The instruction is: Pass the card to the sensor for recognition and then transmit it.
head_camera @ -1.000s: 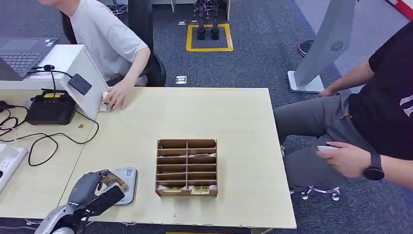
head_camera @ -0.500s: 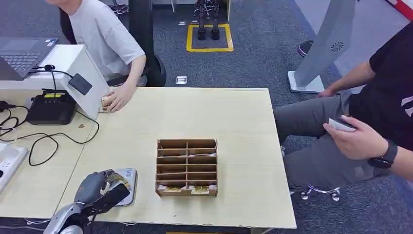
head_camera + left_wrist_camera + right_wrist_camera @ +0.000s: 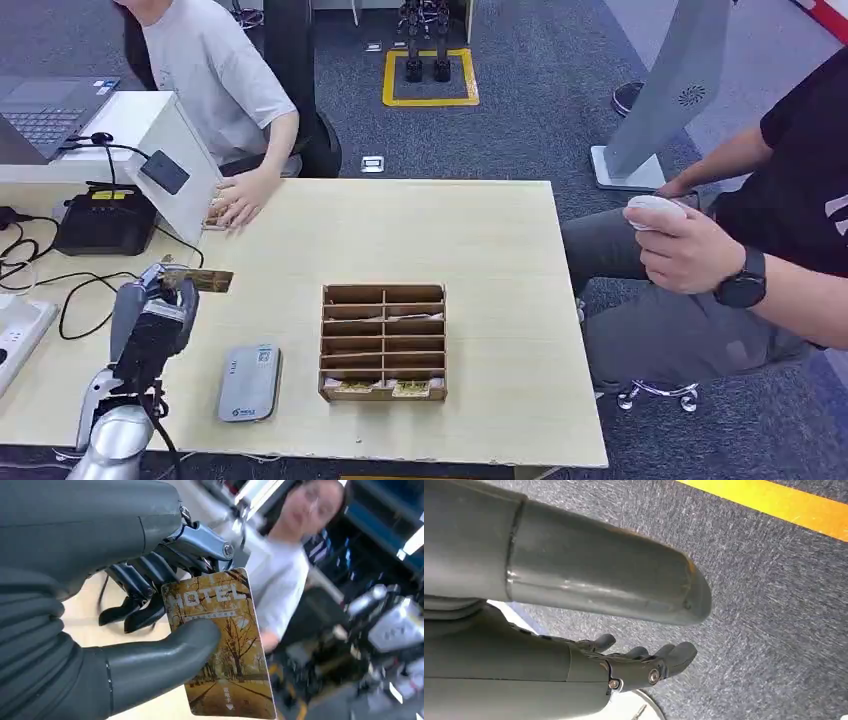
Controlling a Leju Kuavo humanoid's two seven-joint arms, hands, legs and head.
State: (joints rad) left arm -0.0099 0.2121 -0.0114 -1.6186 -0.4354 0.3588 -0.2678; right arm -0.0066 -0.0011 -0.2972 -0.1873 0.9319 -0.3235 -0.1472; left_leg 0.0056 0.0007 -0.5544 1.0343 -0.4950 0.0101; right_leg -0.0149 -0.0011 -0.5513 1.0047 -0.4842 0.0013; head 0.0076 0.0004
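1. Left hand (image 3: 150,315) raised over the counter's (image 3: 480,240) left side, pinching a HOTEL card (image 3: 220,645) between thumb and fingers (image 3: 132,587), card sticking out flat toward the box.
2. Grey sensor (image 3: 250,382) flat on the counter near the front edge, just left of the cardboard slot box (image 3: 383,342), apart from the hand.
3. Right hand (image 3: 644,662) hanging over grey carpet (image 3: 774,605), fingers loosely apart, nothing in it.
4. 2 people at the counter, one at the far left (image 3: 215,75), one on the right (image 3: 760,250).
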